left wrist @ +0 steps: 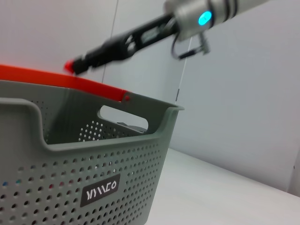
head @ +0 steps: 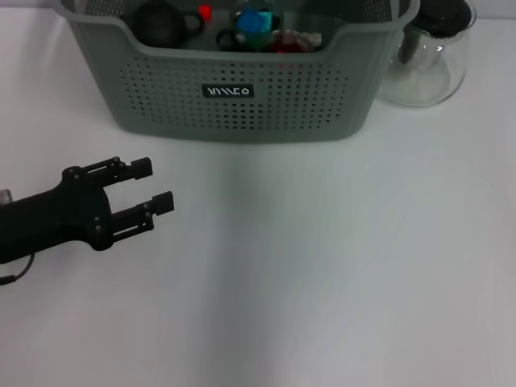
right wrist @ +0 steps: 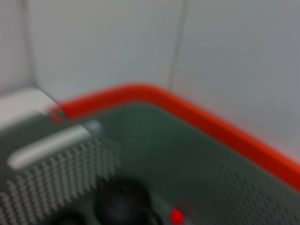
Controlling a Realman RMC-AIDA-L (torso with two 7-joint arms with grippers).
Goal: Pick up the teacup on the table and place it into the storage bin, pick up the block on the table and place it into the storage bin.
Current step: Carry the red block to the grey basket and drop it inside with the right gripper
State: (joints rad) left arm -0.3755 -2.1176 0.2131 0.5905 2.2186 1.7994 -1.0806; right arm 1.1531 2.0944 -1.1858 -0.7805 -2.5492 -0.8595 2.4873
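Note:
The grey-green storage bin [head: 242,113] stands at the table's far edge. Inside it sit a dark round teapot with a handle [head: 157,22], a blue block [head: 256,20] and small red pieces. My left gripper [head: 153,185] hovers open and empty over the table, in front of the bin's left end. In the left wrist view the bin wall [left wrist: 93,159] is close, and my right arm [left wrist: 140,37] reaches over its rim, its gripper tip [left wrist: 77,63] blurred. The right wrist view looks down into the bin [right wrist: 201,154] at the dark teapot [right wrist: 123,201].
A clear glass pitcher with a dark lid [head: 431,52] stands just right of the bin. White tabletop [head: 322,282] spreads in front of the bin. An orange edge [left wrist: 56,79] runs behind the bin's far rim.

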